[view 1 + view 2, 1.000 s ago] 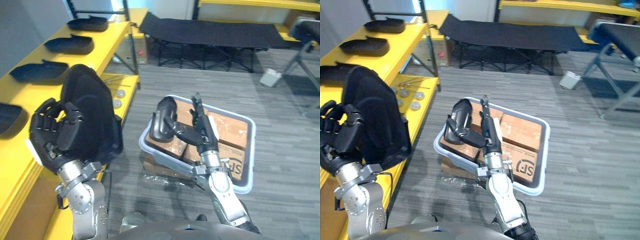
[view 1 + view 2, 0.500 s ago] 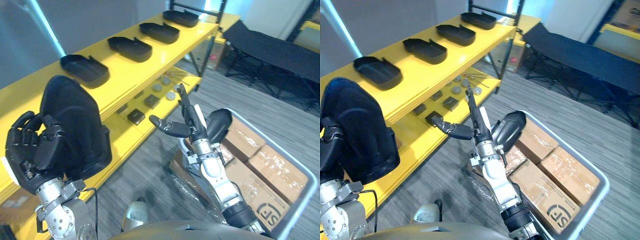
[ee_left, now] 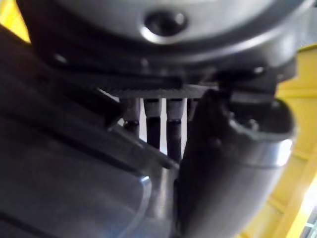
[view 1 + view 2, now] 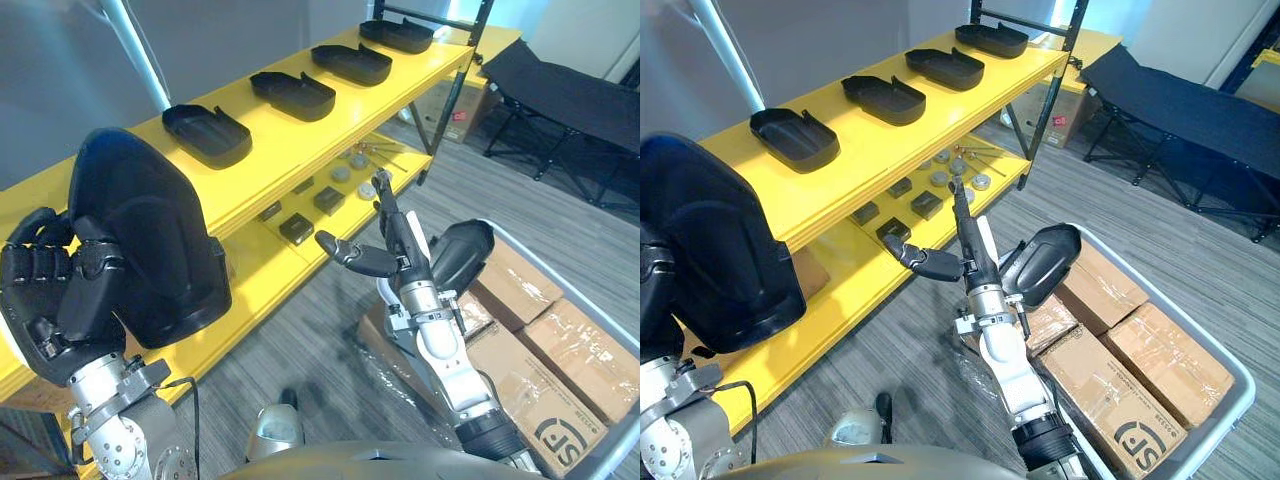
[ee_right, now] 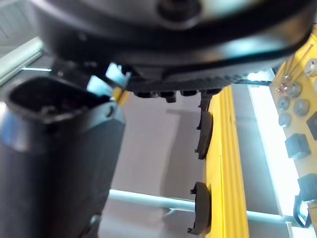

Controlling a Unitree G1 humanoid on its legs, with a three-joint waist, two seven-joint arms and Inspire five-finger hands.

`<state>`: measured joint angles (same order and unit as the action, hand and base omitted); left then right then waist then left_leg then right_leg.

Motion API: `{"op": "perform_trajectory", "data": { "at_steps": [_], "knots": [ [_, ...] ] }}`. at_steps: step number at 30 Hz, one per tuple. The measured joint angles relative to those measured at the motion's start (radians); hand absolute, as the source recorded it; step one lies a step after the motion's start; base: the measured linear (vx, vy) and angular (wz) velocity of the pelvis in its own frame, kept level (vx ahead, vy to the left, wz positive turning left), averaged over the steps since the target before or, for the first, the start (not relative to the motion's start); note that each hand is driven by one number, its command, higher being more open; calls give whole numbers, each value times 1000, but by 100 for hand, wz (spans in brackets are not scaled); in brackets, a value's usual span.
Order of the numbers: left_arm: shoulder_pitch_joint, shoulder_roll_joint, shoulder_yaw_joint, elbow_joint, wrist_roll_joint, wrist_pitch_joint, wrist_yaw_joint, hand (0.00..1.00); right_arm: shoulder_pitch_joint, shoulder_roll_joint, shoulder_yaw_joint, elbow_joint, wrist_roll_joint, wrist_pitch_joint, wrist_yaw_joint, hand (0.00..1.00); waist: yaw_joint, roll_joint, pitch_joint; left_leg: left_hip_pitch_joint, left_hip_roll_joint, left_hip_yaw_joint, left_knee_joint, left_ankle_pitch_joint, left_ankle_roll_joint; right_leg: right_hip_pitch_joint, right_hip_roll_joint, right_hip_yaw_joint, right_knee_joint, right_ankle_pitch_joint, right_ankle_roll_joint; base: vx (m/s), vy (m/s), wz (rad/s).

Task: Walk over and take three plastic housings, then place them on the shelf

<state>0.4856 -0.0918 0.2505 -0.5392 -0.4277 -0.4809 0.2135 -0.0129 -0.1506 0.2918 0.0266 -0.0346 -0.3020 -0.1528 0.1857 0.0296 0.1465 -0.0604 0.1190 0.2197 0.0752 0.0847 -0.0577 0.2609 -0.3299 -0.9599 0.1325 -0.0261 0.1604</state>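
Silver-grey jointed arms (image 4: 445, 355), dark blocky left hand (image 4: 60, 300), dark right hand (image 4: 403, 265), slim black fingers (image 4: 388, 213)

Bright, even light; soft shadows.

Six black housings (image 4: 205, 135), one yellow shelf (image 4: 290, 140), one grey bin (image 4: 1225, 418).

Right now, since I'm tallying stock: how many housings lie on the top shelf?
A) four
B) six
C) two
A: four housings lie in a row on the top shelf, while the left robot hand grips a fifth housing.
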Motion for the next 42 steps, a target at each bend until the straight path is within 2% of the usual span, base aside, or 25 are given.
{"op": "perform_trajectory", "data": {
  "at_steps": [5, 10, 13, 17, 20, 21, 22, 23, 24, 25, 26, 27, 28, 29, 30, 31, 32, 33, 35, 36, 37, 38, 40, 42],
  "knots": [
    [32, -11, 0, -15, 0, -2, -6, 0, 0, 0, 5, 0, -2, 0, 11, 100, 6, 0, 0, 5, -11, -26, -45, 31, 1, 1, 0, -13, 11, -7, 3, -7, -1, 17],
    [48, -11, 0, -15, -6, -4, -6, 0, -4, -1, 6, 0, -2, 0, 10, 100, 17, -1, 0, 2, -16, -38, -61, 43, 1, -10, -19, -21, 61, -43, 4, -31, 0, 9],
    [56, -10, 0, -15, -5, -19, -4, 0, -16, -3, 13, 0, -2, 0, 8, 100, 28, -3, 0, -32, -20, -49, -33, 34, 7, -39, -46, -22, 114, -68, 4, -11, 15, 9],
    [55, -11, 1, -15, -7, -25, -11, 0, -54, -2, 13, 0, -38, -1, -16, 100, 42, -10, 6, -88, -40, -72, 78, -22, 12, -32, -91, -41, 172, -84, 8, 19, 50, 20],
    [54, -7, 7, -23, -8, -26, -44, 0, -57, 3, 11, 0, -39, -7, -39, 100, 58, -34, 19, -110, -73, -80, 172, -99, 26, 3, -140, -67, 203, -100, -10, 40, 108, 26],
    [53, -1, 18, -31, -5, -26, -49, 0, -56, 10, 11, 0, -41, -13, -42, 100, 59, -48, 26, -114, -83, -70, 200, -124, 35, 19, -154, -77, 214, -99, -32, 69, 164, 34],
    [48, 4, 24, -32, -1, -26, -47, 0, -51, 11, 11, 0, -41, -25, -44, 100, 56, -49, 26, -121, -84, -76, 221, -140, 46, 3, -172, -31, 273, -60, -109, 77, 180, 41],
    [44, 10, 24, -32, 2, -26, -44, 0, -45, 10, 11, 0, -41, -31, -44, 100, 55, -48, 24, -121, -87, -86, 223, -144, 52, -22, -178, 34, 307, -24, -134, 87, 187, 53],
    [26, 33, 24, -35, 9, -27, -27, 0, -41, 11, 10, 0, -41, -45, -44, 100, 51, -54, 23, -119, -94, -108, 217, -146, 65, -78, -181, 168, 368, 46, -118, 84, 160, 45],
    [9, 47, 24, -34, 11, -26, -14, 0, -43, 8, 8, 0, -41, -52, -43, 100, 49, -49, 29, -121, -97, -127, 214, -147, 72, -105, -175, 225, 408, 34, -101, 103, 128, 69],
    [-35, 68, 23, -21, 11, -25, 14, 0, -45, 13, 6, 0, -42, -66, -41, 100, 37, -59, 28, -118, -106, -180, 189, -132, 96, -152, -129, 312, 484, -60, -71, 111, 56, 87],
    [-78, 67, 22, -1, 11, -23, 35, 0, -50, 7, 1, 0, -52, -74, -37, 100, 17, -56, 31, -92, -126, -225, 151, -118, 111, -179, -60, 377, 508, -164, -79, 90, 24, 94],
    [-97, 65, 21, 7, 11, -23, 44, 0, -54, 4, -7, 0, -69, -79, -34, 100, 8, -52, 33, -75, -136, -245, 130, -113, 113, -191, -22, 401, 503, -197, -90, 116, 67, 92],
    [-133, 65, 17, 22, 11, -22, 62, 0, -61, -6, -23, -5, -79, -88, -33, 100, -9, -42, 37, -48, -151, -284, 100, -102, 109, -227, 47, 456, 469, -238, -122, 93, 70, 98],
    [-182, 68, 3, 44, 11, -21, 76, 0, -63, -15, -59, -28, -78, -96, -33, 100, -29, -29, 45, -34, -169, -335, 79, -92, 111, -285, 104, 519, 440, -252, -145, 108, 69, 108],
    [-203, 69, -1, 57, 12, -21, 82, 0, -63, -16, -79, -42, -78, -99, -34, 100, -42, -24, 47, -33, -178, -361, 74, -90, 113, -318, 122, 552, 433, -253, -145, 85, 12, 127],
    [-232, 73, -9, 82, 15, -19, 87, 0, -63, -17, -115, -72, -77, -101, -35, 100, -63, -17, 51, -31, -185, -382, 69, -88, 115, -368, 145, 613, 407, -244, -131, 91, -23, 131],
    [-232, 76, -14, 102, 21, -15, 87, 0, -63, -17, -136, -89, -77, -103, -39, 100, -82, -14, 54, -20, -191, -388, 64, -82, 107, -388, 151, 648, 360, -235, -127, 108, -46, 129],
    [-214, 77, -17, 121, 38, -5, 86, 0, -60, -17, -147, -92, -76, -106, -45, 100, -79, -32, 47, 11, -218, -397, 45, -85, 103, -378, 130, 661, 291, -235, -128, 159, -144, 77],
    [-187, 76, -16, 123, 38, -2, 87, 0, -60, -21, -148, -96, -76, -108, -43, 100, -78, -43, 37, 18, -236, -411, 44, -97, 97, -348, 126, 658, 230, -181, -125, 223, -232, 65],
    [-179, 76, -17, 123, 38, 0, 86, 0, -60, -24, -150, -100, -76, -110, -43, 100, -80, -40, 35, 18, -224, -401, 43, -101, 92, -332, 130, 644, 207, -160, -121, 265, -275, 85],
    [-167, 76, -17, 123, 38, 0, 79, 0, -62, -33, -157, -103, -76, -116, -44, 100, -79, -31, 32, 16, -192, -363, 43, -105, 83, -306, 146, 616, 156, -113, -125, 206, -185, 58],
    [-155, 67, -14, 123, 37, 3, 66, 0, -66, -51, -171, -103, -77, -117, -44, 100, -54, -14, 23, 1, -157, -346, 42, -95, 56, -269, 178, 567, 97, -88, -131, 239, -172, 52],
    [-151, 61, -16, 115, 37, 6, 41, 0, -83, -55, -194, -103, -77, -117, -46, 100, -55, -11, 22, 0, -142, -297, 33, -92, 51, -243, 192, 535, 68, -87, -134, 208, -111, 56]
  ]
}}
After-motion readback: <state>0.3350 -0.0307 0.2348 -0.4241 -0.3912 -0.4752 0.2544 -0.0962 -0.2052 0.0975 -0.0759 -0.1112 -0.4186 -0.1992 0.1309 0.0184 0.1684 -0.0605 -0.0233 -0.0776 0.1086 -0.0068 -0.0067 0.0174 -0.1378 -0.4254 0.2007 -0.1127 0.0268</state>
